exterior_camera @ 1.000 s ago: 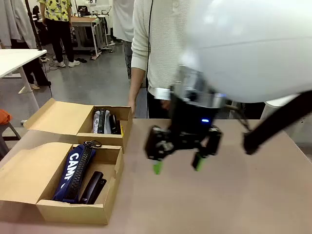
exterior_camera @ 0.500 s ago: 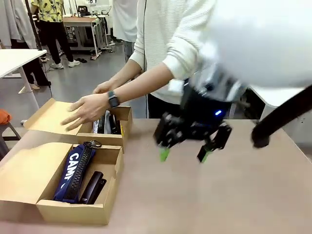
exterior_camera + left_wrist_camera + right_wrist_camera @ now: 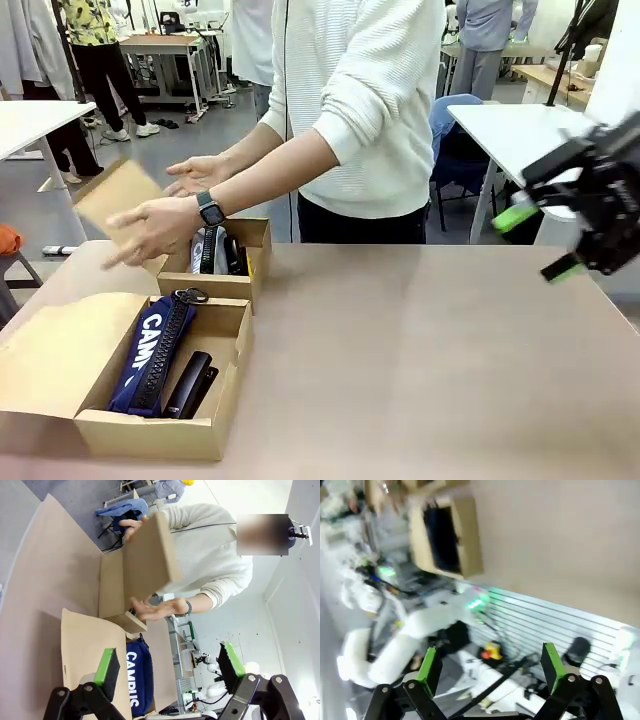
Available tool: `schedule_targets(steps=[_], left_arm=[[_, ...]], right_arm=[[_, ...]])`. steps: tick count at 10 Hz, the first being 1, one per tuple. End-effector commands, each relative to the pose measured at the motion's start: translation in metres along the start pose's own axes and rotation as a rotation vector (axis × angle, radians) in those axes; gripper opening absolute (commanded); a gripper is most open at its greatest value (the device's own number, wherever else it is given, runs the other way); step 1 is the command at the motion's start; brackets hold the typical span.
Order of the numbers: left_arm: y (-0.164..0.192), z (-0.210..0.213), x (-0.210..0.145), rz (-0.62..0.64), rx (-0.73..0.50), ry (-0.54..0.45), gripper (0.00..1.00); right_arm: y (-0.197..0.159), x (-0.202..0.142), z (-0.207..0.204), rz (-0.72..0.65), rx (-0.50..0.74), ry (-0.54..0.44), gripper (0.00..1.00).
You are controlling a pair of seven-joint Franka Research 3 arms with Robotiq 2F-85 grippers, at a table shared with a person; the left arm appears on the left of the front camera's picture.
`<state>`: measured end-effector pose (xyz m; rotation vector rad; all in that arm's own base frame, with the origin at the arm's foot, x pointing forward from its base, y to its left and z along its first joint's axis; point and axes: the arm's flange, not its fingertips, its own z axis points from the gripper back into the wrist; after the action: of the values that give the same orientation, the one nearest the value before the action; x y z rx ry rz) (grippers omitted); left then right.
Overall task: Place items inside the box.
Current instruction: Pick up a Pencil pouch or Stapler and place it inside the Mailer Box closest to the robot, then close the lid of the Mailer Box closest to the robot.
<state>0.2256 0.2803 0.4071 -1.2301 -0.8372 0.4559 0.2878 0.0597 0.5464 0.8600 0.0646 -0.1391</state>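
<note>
The wide shallow box (image 3: pixel 150 435) sits at the near left of the table with its big flap lid (image 3: pixel 45 360) lying open to the left. Inside lie the navy "CAMPUS" pencil case (image 3: pixel 152 350) and a black stapler (image 3: pixel 190 383). My right gripper (image 3: pixel 540 243) hangs open and empty at the far right, well away from the box. My left gripper (image 3: pixel 167 662) is open and empty, looking over the flap lid (image 3: pixel 90 655) and the pencil case (image 3: pixel 137 680). The right gripper (image 3: pixel 491 664) shows open in a blurred view.
Behind the wide box stands a narrower cardboard box (image 3: pixel 215 285) holding black-and-white items (image 3: pixel 212 250). A person in a white sweater leans over it, both hands (image 3: pixel 150 228) lifting its flap (image 3: pixel 115 195). The tabletop (image 3: pixel 430 360) stretches bare to the right.
My right gripper has swung from the middle of the table up and off to the far right. The person's hands reached in and raised the narrower box's flap.
</note>
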Motion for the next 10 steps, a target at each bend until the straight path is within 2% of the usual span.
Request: schedule_targets(steps=[1, 2, 3, 10], left_arm=[[-0.001, -0.002, -0.003, -0.019, -0.02, -0.015, 1.0], [-0.001, -0.002, -0.003, -0.019, -0.02, -0.015, 1.0], [-0.001, -0.002, -0.003, -0.019, -0.02, -0.015, 1.0], [-0.001, -0.002, -0.003, -0.019, -0.02, -0.015, 1.0]], right_arm=[[-0.043, 0.014, -0.002, -0.143, 0.239, -0.025, 1.0], [-0.065, 0.028, -0.011, -0.331, 0.324, -0.069, 1.0], [-0.029, 0.007, 0.011, -0.091, 0.11, -0.014, 1.0], [-0.029, 0.007, 0.011, -0.091, 0.11, -0.014, 1.0]])
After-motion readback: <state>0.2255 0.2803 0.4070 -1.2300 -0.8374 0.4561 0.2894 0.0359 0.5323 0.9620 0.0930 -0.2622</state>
